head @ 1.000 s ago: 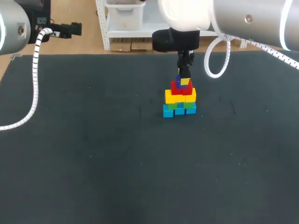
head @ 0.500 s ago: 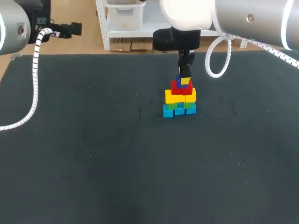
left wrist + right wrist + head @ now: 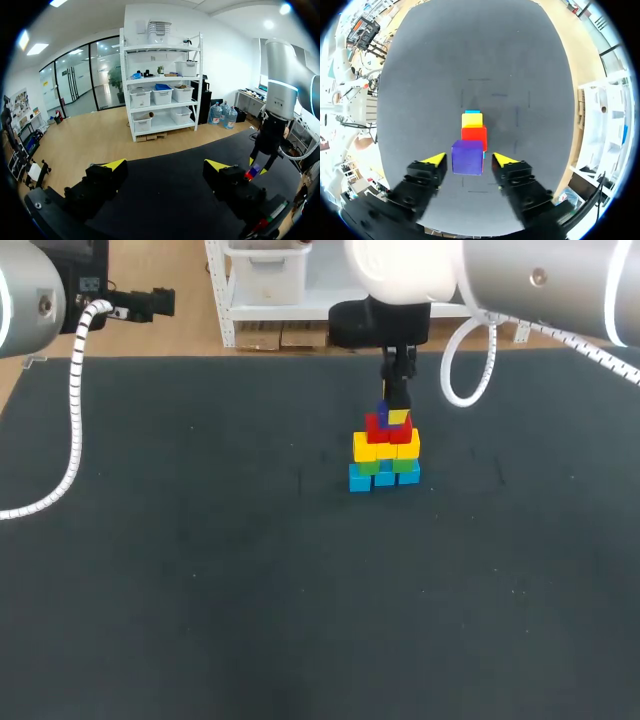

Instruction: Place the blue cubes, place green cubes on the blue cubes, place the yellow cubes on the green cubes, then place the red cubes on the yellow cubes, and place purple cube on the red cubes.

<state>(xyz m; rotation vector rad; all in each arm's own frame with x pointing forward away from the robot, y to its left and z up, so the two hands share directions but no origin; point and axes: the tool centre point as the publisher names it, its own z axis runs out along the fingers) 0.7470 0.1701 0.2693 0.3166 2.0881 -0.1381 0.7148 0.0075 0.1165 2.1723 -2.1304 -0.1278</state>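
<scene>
Purple cube (image 3: pixel 467 157): between my right gripper's (image 3: pixel 469 159) spread fingers, touching neither; resting on red cubes (image 3: pixel 474 135)
Left gripper (image 3: pixel 166 164): fingers spread wide

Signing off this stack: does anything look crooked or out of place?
Nothing stands out. The purple cube sits flat on the red cubes, between the open jaws of the right gripper. The yellow cubes, green cubes and blue cubes below look aligned.

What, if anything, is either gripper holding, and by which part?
Nothing. The right gripper is open, clear of the purple cube atop the stack; the left gripper is empty.
</scene>
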